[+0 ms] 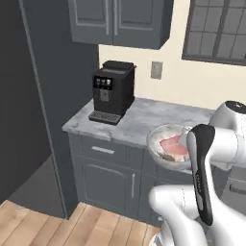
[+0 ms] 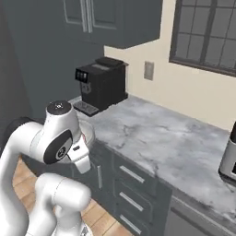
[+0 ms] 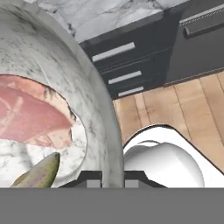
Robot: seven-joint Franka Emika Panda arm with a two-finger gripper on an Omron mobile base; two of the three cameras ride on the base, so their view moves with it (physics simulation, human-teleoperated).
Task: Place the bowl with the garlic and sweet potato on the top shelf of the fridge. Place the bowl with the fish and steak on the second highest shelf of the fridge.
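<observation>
The hand (image 3: 106,179) is closed on the rim of the marble bowl (image 3: 94,109), its fingertips pinching the wall at the near edge. The bowl is lifted clear of the surface (image 1: 139,117), held out past its front edge, above the drawers (image 3: 114,65) and the wooden floor (image 3: 175,105). Inside lie the pink steak (image 3: 30,118) and, nearer the hand, the fish (image 3: 41,173). The bowl hangs to one side of the grip, so it likely needs to stay level while carried. The fridge shelf it belongs on cannot be made out here; the dark tall panel (image 1: 19,96) left of the coffee machine (image 1: 113,91) may be the fridge.
</observation>
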